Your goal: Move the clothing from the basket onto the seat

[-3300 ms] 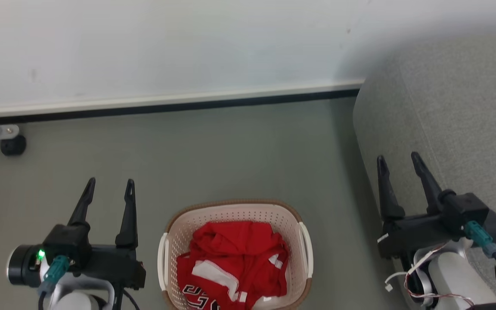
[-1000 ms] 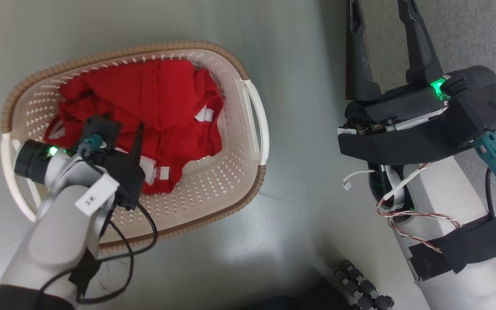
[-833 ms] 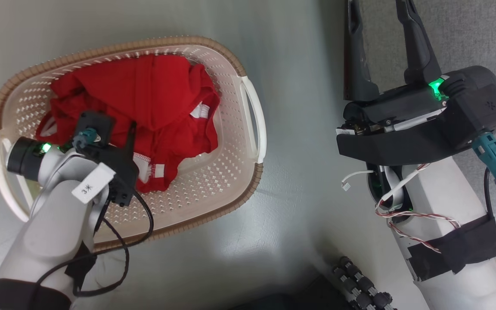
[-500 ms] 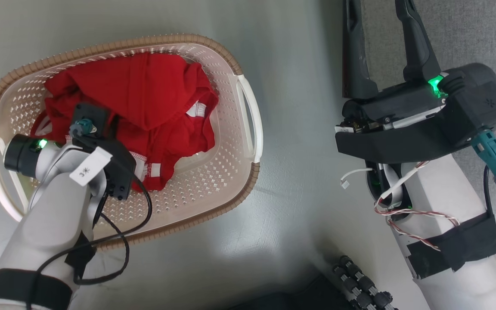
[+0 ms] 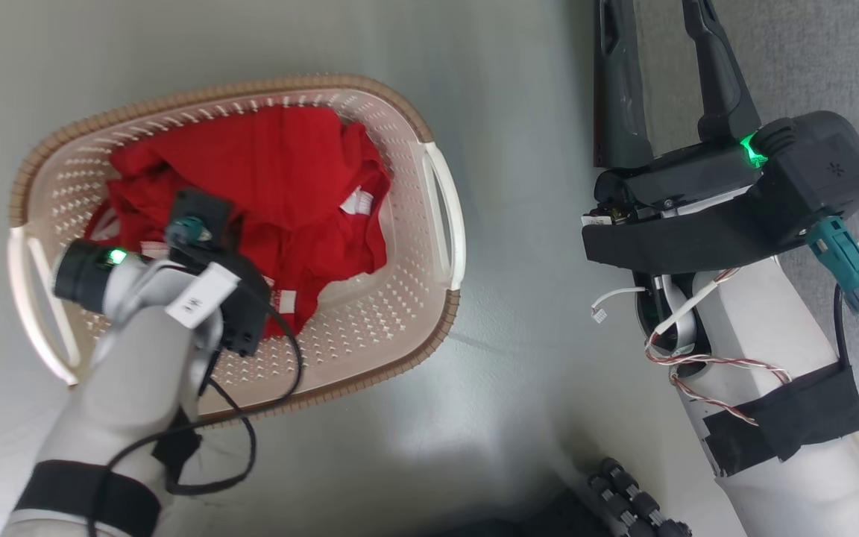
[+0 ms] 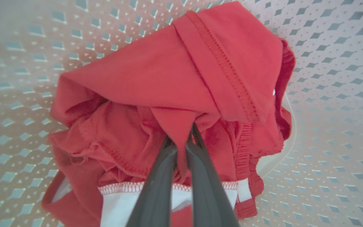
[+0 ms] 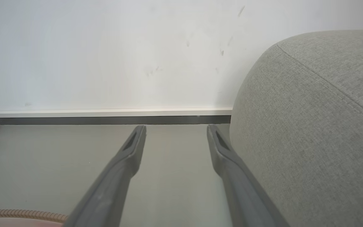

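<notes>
The red clothing (image 5: 288,171) lies crumpled in the cream perforated basket (image 5: 400,112) on the floor at the left. My left forearm (image 5: 139,358) reaches down into it, and the wrist covers the fingers in the head view. In the left wrist view my left gripper (image 6: 183,140) is shut on a fold of the clothing (image 6: 169,78), with white stitched trim below and the basket wall (image 6: 326,63) around. My right gripper (image 5: 657,30) is open and holds nothing, fingers pointing up beside the grey seat (image 5: 810,60). In the right wrist view the right gripper (image 7: 175,129) hangs above the floor, left of the seat (image 7: 310,126).
Bare grey floor (image 5: 519,224) separates the basket from the seat. A white wall with a dark baseboard (image 7: 106,119) stands behind. A black cable (image 5: 250,418) loops from my left arm over the basket's near rim. Dark parts of my base (image 5: 631,500) show at the bottom.
My left gripper has closed on a fold of the clothing, and the finger that showed a second ago is now hidden under the wrist. The whole picture shifted a little. The right gripper has held still.
</notes>
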Robot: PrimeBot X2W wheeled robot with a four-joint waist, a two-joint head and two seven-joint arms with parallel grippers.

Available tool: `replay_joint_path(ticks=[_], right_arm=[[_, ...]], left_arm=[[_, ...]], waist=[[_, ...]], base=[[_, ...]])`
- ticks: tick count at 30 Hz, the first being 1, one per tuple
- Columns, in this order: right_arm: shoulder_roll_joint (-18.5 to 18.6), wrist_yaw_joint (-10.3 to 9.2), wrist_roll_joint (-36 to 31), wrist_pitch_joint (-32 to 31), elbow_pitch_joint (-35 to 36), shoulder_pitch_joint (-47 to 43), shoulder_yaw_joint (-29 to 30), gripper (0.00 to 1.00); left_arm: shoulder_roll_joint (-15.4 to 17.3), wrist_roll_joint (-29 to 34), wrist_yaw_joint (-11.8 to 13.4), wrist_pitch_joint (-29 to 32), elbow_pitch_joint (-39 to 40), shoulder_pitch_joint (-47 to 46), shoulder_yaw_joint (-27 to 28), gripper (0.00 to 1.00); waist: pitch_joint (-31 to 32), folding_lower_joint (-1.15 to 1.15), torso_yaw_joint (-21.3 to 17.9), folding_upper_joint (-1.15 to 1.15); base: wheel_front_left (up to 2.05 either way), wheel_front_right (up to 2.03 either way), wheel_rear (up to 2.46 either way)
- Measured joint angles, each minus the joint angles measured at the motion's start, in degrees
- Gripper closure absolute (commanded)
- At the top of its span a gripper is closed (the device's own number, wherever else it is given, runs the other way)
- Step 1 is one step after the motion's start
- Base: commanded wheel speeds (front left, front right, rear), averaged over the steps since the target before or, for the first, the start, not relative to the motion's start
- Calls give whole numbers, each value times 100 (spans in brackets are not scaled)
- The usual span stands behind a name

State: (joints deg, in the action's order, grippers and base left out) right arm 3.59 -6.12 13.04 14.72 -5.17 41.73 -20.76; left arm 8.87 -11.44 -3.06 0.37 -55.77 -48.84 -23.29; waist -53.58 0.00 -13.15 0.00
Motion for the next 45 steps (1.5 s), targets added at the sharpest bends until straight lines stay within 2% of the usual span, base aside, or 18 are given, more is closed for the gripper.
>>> replay_joint_path(ticks=[10, 21, 32, 45], right_arm=[[54, 18, -108, 0, -297, -19, 49, 0], [229, 160, -149, 0, -735, -299, 138, 0], [328, 286, -138, 0, -1051, -716, 186, 0], [383, 421, -85, 0, -1341, -1085, 188, 0]], left_arm=[[-343, 40, -58, -316, -164, 5, -147, 100], [-525, -448, -155, -1053, -174, 330, 123, 100], [-586, -738, -252, -1365, -59, 729, 305, 100], [-624, -1048, -257, -1463, 594, 1113, 545, 100]], waist=[[409, 0, 196, 0], [1185, 0, 521, 0], [2121, -1, 828, 0], [2997, 0, 1119, -1]], base=[[0, 0, 0], [0, 0, 0], [0, 0, 0], [0, 0, 0]])
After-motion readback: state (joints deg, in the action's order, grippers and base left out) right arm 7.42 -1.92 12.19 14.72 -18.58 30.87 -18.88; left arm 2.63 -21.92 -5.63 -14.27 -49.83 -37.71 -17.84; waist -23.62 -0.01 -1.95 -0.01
